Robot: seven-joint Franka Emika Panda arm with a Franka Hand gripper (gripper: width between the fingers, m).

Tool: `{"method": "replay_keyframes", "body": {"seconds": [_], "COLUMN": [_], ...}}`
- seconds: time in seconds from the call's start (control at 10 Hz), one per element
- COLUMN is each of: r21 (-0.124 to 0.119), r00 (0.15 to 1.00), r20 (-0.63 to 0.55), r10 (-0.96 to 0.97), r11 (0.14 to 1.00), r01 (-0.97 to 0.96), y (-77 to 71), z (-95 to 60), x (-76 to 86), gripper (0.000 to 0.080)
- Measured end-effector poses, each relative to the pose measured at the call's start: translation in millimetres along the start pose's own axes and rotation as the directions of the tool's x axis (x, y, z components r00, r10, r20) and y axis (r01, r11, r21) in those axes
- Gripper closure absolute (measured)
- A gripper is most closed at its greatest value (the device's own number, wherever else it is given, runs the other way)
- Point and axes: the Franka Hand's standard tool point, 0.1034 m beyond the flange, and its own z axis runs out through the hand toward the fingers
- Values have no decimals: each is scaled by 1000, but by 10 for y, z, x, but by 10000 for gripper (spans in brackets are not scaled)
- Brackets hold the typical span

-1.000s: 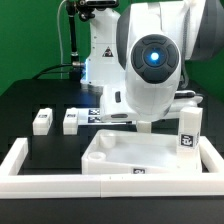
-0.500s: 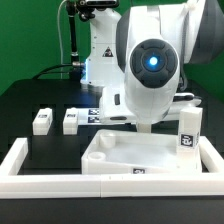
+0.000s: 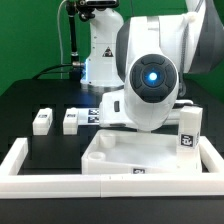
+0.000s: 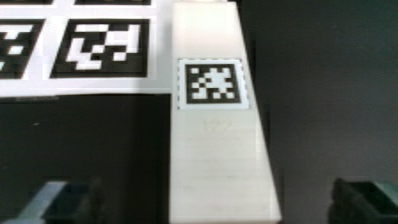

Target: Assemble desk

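Note:
In the wrist view a long white desk leg (image 4: pixel 217 110) with a square tag lies on the black table, next to the marker board (image 4: pixel 71 45). My gripper (image 4: pixel 210 205) straddles one end of it, open, with a dark gap between the leg and each of the fingertips (image 4: pixel 45 200). In the exterior view the arm's body hides the gripper and this leg. The white tray-like desk top (image 3: pixel 150 172) lies in front. Two legs (image 3: pixel 42 121) (image 3: pixel 71 121) lie at that view's left, and one leg (image 3: pixel 187 134) stands upright at its right.
Long white border bars (image 3: pixel 20 165) (image 3: pixel 110 185) frame the work area around the desk top. The marker board (image 3: pixel 92 116) lies to the right of the two loose legs. The arm's base (image 3: pixel 100 50) stands at the back.
In the exterior view the arm's wrist has dropped lower toward the table. The parts on the table have not moved.

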Motion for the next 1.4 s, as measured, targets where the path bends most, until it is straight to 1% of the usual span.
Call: {"method": "replay_keyframes", "body": {"seconds": [0.1,0.2,0.3,0.9,1.0,1.1,1.2,1.3,1.4], "r21": [0,0,0,0,3,8,17,11,14], "r00": [1000,1000,1000,1000,1000,999,998,994,993], "r20": [0,0,0,0,-6,3,-30,-61,-81], "r10": [0,0,0,1,0,-33,-55,-95,-87], "r11": [1000,1000,1000,1000,1000,999,998,995,996], "r01": [0,0,0,-1,0,33,56,95,88], "y": [1,1,3,4,13,59,116,208,236], "z": [0,0,-1,-2,-44,-257,-539,-777,-890], "x": [0,0,0,0,-10,-134,-253,-366,-429], "gripper": [281,421,517,515,515,515,515,515,515]}}
